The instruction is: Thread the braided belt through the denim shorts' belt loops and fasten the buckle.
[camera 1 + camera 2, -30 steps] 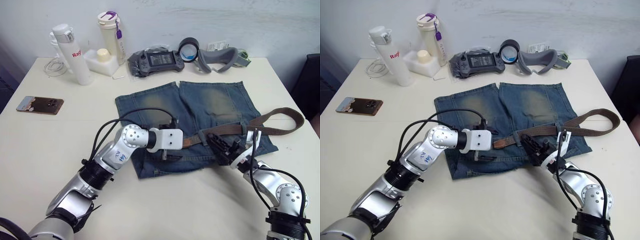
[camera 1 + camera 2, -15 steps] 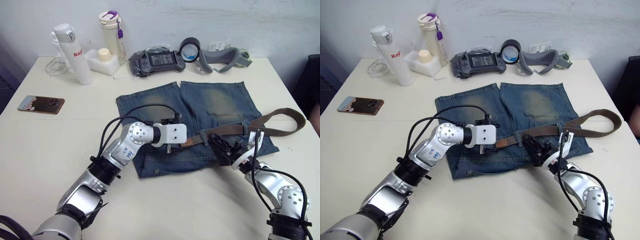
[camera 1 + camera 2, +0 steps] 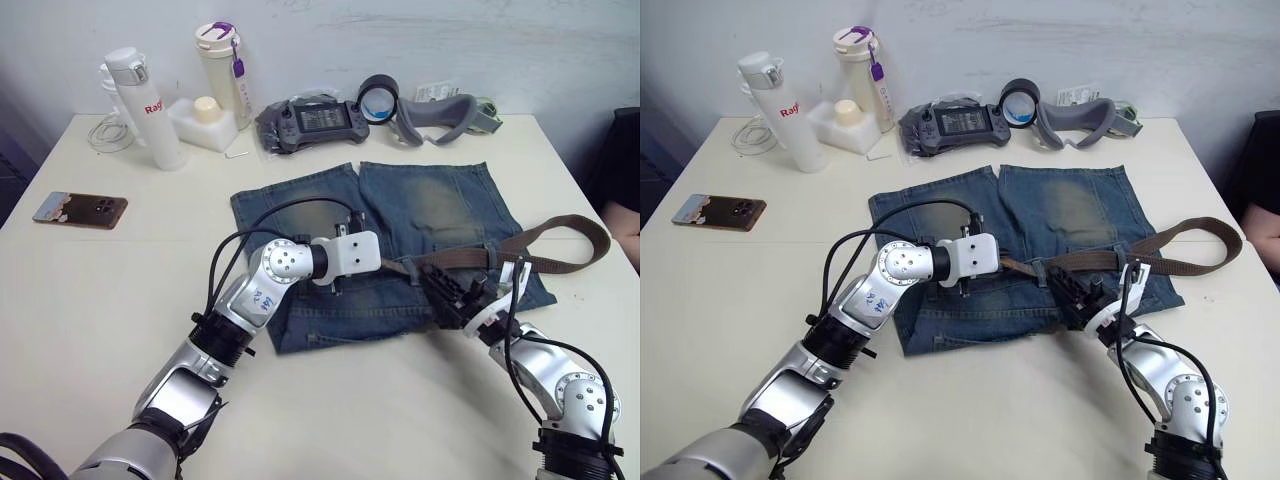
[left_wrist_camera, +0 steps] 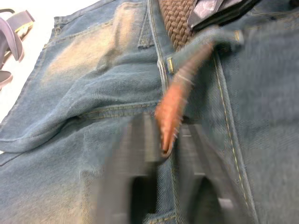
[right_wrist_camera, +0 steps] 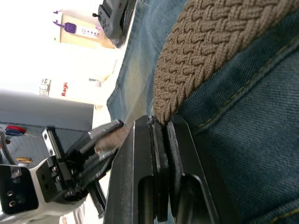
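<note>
Left eye view: braided belt [image 3: 470, 257] lies lengthwise along the waistband of denim shorts [image 3: 400, 215], leather tip pointing toward robot's left, far end looping off the shorts' right edge. Left gripper [image 4: 163, 147] parted around the tip; right gripper [image 5: 161, 128] clamped on the strap. Cream table [image 3: 120, 290], white wall behind.

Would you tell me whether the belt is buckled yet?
Not buckled: the belt's orange tip is raised off the shorts between the left gripper's fingers.
</note>
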